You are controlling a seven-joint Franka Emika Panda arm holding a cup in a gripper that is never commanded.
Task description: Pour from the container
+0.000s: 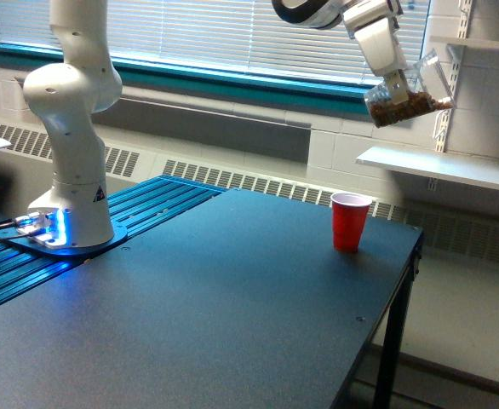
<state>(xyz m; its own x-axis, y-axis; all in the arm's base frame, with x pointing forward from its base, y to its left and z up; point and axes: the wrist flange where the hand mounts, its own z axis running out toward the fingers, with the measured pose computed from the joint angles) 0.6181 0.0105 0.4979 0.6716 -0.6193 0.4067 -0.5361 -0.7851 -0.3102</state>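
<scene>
The arm's white base [69, 213] is standing far to the left of the red cup [350, 221], which is sitting upright near the desk [232, 307] edge, probably waiting as the receiver. High above that cup and slightly to its right, the end effector [394, 85] is gripping the container [410, 92], tilting it so pouring looks underway or imminent. The container is looking clear, with brown granules gathering along its lower side.

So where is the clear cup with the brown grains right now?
The clear cup is in the pincer, tilted, high at the exterior view's upper right, above and slightly right of the red cup standing on the table.
</scene>
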